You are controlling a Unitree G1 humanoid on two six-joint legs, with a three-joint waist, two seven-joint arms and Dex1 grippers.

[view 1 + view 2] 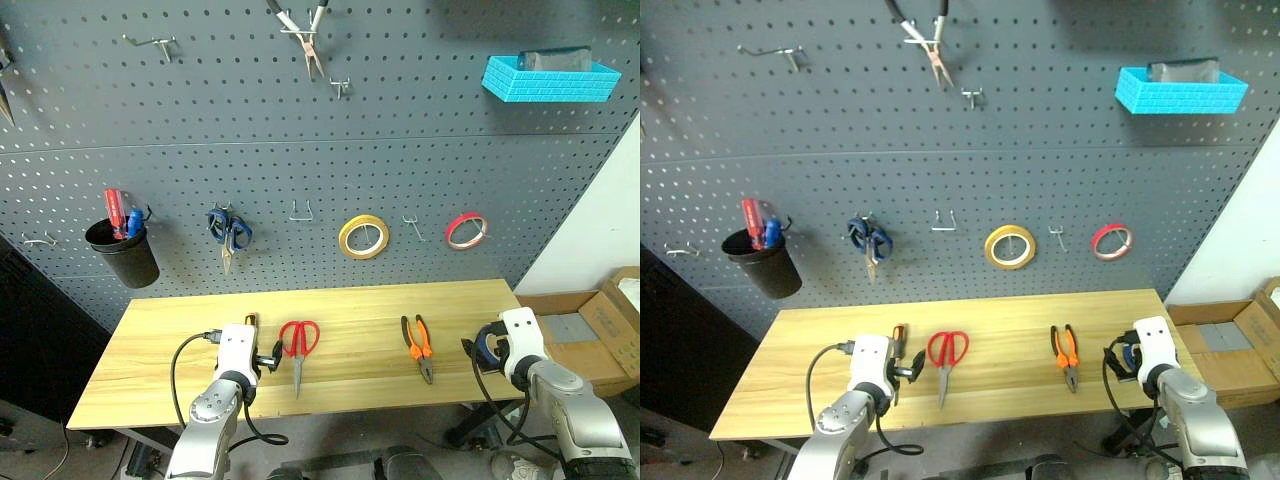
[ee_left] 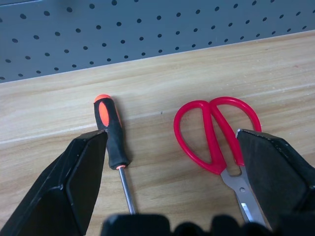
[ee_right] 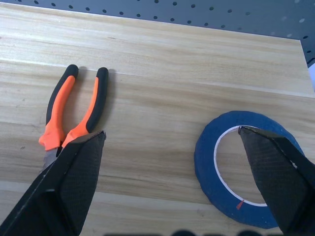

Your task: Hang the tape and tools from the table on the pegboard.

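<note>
On the pale wood table [image 1: 360, 305], under the dark grey pegboard [image 1: 420, 140], lie the tools. The red-handled scissors [image 2: 216, 128] and the orange-and-black screwdriver [image 2: 110, 130] rest side by side, and my left gripper [image 2: 170, 137] hovers open above them, one finger over each. The orange-and-black pliers [image 3: 74, 110] lie right of centre. The blue tape [image 3: 246, 167] lies flat near the table's right end. My right gripper [image 3: 171, 132] hangs open above the stretch between pliers and tape. Nothing is held.
The pegboard carries a yellow roll [image 1: 363, 237], a red-pink roll [image 1: 466, 230], blue-handled scissors [image 1: 229, 232], a black cup [image 1: 125, 255], long-nose pliers [image 1: 305, 35] and a blue basket [image 1: 548, 78]. Bare hooks [image 1: 301, 212] sit between them. Cardboard boxes [image 1: 600, 335] stand to the right.
</note>
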